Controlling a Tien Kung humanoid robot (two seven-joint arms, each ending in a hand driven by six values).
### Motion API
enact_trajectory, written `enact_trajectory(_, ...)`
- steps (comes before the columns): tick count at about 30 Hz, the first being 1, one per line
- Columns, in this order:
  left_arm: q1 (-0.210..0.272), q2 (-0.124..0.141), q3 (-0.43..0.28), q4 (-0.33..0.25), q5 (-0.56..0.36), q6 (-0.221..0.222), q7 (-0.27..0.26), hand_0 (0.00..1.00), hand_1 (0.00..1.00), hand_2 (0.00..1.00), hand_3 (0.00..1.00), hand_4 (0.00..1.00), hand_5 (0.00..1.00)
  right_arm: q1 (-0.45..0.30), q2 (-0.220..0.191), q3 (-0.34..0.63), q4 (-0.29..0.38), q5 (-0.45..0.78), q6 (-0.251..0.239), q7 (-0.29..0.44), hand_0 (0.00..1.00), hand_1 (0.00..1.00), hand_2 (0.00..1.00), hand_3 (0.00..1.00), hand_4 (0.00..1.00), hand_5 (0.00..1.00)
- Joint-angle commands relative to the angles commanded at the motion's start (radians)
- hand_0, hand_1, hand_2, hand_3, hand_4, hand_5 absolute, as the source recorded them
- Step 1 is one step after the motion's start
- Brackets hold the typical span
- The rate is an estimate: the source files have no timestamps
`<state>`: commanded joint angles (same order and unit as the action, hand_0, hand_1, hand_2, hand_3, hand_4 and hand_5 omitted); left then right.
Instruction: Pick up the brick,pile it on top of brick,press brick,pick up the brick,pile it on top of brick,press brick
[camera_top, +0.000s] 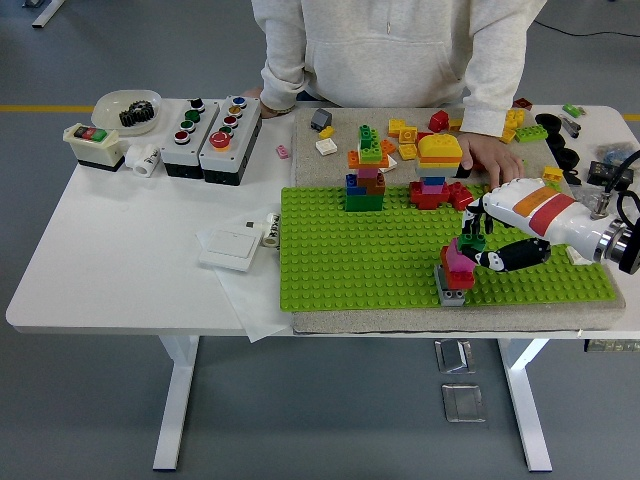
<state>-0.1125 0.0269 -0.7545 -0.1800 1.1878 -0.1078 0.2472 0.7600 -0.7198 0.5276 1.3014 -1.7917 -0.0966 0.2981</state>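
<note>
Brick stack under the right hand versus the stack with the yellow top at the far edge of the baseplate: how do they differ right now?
The small stack sits near the green baseplate's front edge, on a grey base with red and pink above; the yellow-topped stack stands at the far edge on red bricks. The right hand is at the small stack; a person's hand rests beside the yellow-topped one. The yellow-topped stack looks bulkier. Both stand upright.

Pink brick (459, 253) sits atop a red-and-grey stack (453, 279) on the green baseplate (360, 250).
</note>
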Motion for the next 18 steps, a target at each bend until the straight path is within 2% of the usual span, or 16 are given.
enact_trajectory(18,-0.002,0.0,0.004,0.0,-0.002,0.001,-0.001,0.794,0.71,0.604,0.535,0.529,0.513,-0.002,0.001,0.007,-0.001,0.003,-0.003,0.003,0.306,0.424,0.512,0.504,0.617,0.159)
